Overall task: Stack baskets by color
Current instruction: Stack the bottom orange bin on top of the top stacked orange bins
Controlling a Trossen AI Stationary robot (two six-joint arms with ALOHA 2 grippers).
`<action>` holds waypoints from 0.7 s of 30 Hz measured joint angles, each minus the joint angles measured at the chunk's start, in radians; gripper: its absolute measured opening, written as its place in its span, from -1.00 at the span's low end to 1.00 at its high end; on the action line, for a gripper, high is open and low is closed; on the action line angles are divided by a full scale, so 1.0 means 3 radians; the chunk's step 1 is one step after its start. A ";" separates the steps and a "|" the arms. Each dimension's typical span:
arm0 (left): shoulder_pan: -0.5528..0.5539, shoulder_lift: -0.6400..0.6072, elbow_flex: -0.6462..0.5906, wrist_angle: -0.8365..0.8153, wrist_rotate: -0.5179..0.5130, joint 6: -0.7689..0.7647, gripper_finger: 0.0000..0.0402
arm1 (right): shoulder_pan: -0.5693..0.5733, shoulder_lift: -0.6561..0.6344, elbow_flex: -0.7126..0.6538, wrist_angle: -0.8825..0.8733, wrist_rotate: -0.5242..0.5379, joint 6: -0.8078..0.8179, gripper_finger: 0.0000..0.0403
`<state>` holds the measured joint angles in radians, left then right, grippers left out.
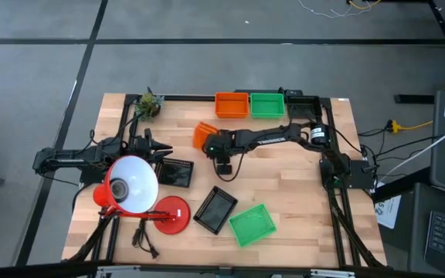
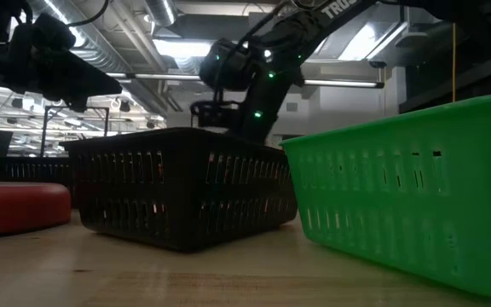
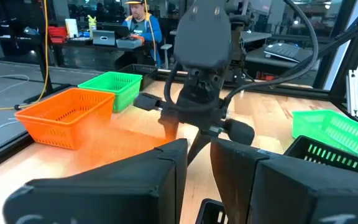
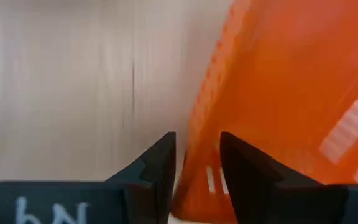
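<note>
The right claw (image 4: 197,163) has its fingers apart around the rim of a tilted orange basket (image 1: 204,134) near the counter's (image 1: 300,193) middle. The left claw (image 3: 197,163) waits beside the lamp (image 1: 134,185), fingers slightly apart, holding nothing.

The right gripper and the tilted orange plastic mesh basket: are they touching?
Touching. The right wrist view shows the right gripper with the wall of the tilted orange plastic mesh basket between its fingers, which stand apart at the rim.
</note>
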<state>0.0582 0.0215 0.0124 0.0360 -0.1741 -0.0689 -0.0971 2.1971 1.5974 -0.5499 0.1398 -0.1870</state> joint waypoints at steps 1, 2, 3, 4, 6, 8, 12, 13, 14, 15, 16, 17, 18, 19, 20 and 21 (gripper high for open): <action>0.0000 -0.0001 0.0000 0.0000 0.0000 0.0000 -0.68 | 0.0000 -0.0005 0.0000 -0.0144 0.0002 0.0012 -0.38; 0.0000 -0.0001 0.0000 -0.0001 0.0000 0.0000 -0.68 | 0.0000 -0.0012 0.0005 -0.0257 0.0013 0.0049 -0.38; 0.0000 -0.0001 0.0000 0.0000 0.0000 0.0000 -0.68 | 0.0000 -0.0019 0.0006 -0.0378 0.0011 0.0091 -0.38; 0.0001 -0.0001 0.0000 0.0000 0.0000 0.0000 -0.68 | 0.0001 -0.0019 0.0006 -0.0472 0.0021 0.0114 -0.38; 0.0001 -0.0001 0.0000 0.0000 0.0000 0.0000 -0.68 | 0.0013 -0.0019 0.0043 -0.0660 0.0034 0.0159 -0.38; 0.0000 -0.0001 0.0000 0.0000 0.0000 0.0001 -0.68 | 0.0031 -0.0014 0.0130 -0.0957 0.0023 0.0162 -0.38; 0.0000 0.0000 0.0000 0.0000 0.0000 0.0000 -0.68 | 0.0096 -0.0004 0.0393 -0.1479 0.0188 0.0154 -0.38; 0.0001 -0.0001 0.0000 0.0000 0.0000 0.0000 -0.68 | 0.0111 -0.0004 0.0482 -0.1629 0.0264 0.0142 -0.38; 0.0000 -0.0001 0.0000 0.0000 0.0000 0.0000 -0.68 | 0.0124 -0.0004 0.0554 -0.1753 0.0315 0.0105 -0.38; 0.0000 -0.0001 0.0000 0.0000 0.0000 0.0000 -0.68 | 0.0133 -0.0004 0.0614 -0.1854 0.0337 0.0086 -0.38; 0.0001 0.0000 0.0000 0.0000 0.0000 0.0000 -0.68 | 0.0138 -0.0004 0.0668 -0.1928 0.0347 0.0082 -0.38; 0.0000 -0.0001 0.0000 0.0000 0.0000 0.0000 -0.68 | 0.0141 -0.0004 0.0724 -0.1981 0.0361 0.0083 -0.38; 0.0001 -0.0001 0.0000 0.0000 0.0000 0.0000 -0.68 | 0.0144 -0.0004 0.0788 -0.2038 0.0372 0.0085 -0.38; 0.0000 0.0000 0.0000 0.0000 0.0000 0.0000 -0.68 | 0.0142 -0.0004 0.0846 -0.2103 0.0379 0.0083 -0.38; 0.0001 -0.0001 0.0000 0.0000 0.0000 -0.0001 -0.68 | 0.0142 -0.0005 0.0887 -0.2156 0.0380 0.0083 -0.38; 0.0000 -0.0001 0.0000 0.0001 0.0000 -0.0001 -0.68 | 0.0142 -0.0005 0.0918 -0.2179 0.0379 0.0083 -0.38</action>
<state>0.0583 0.0212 0.0124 0.0362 -0.1741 -0.0692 -0.0544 2.1956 1.8727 -1.2036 0.2536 -0.1619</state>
